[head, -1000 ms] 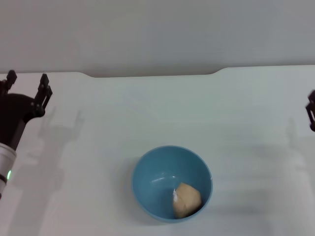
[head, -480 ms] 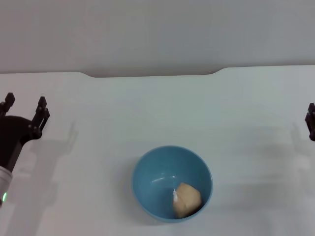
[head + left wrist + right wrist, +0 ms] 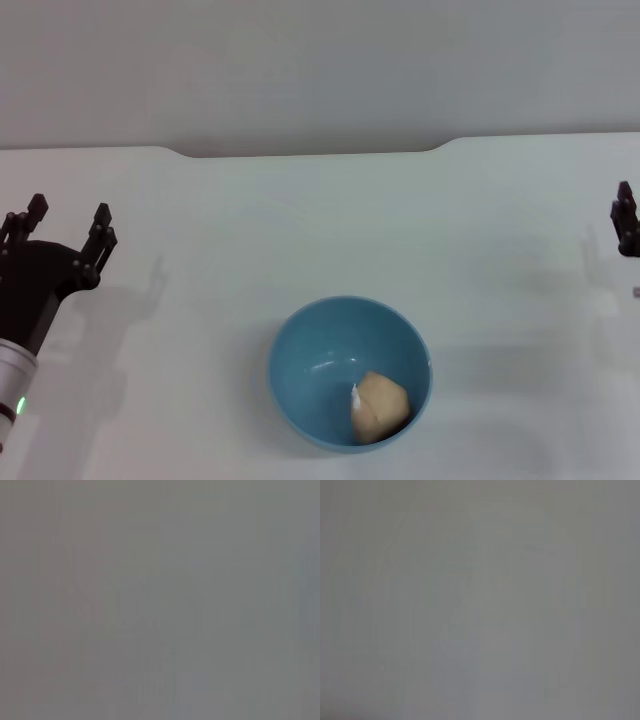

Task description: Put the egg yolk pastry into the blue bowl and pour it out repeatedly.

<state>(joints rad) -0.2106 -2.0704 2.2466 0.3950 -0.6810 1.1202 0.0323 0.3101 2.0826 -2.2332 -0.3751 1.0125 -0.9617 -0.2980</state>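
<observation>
The blue bowl [image 3: 349, 372] stands upright on the white table near its front edge. The egg yolk pastry [image 3: 379, 406], a pale tan ball, lies inside it against the near right wall. My left gripper [image 3: 68, 228] is open and empty at the far left, well apart from the bowl. My right gripper [image 3: 627, 222] shows only as a dark tip at the right edge of the head view, far from the bowl. Both wrist views show only plain grey surface.
The white table [image 3: 300, 220] runs back to a rear edge with a shallow notch, and a grey wall stands behind it. Nothing else stands on the table.
My left gripper has moved down and a little right, toward the table's near side. My right gripper has shifted slightly at the right edge. Bowl and pastry have not moved.
</observation>
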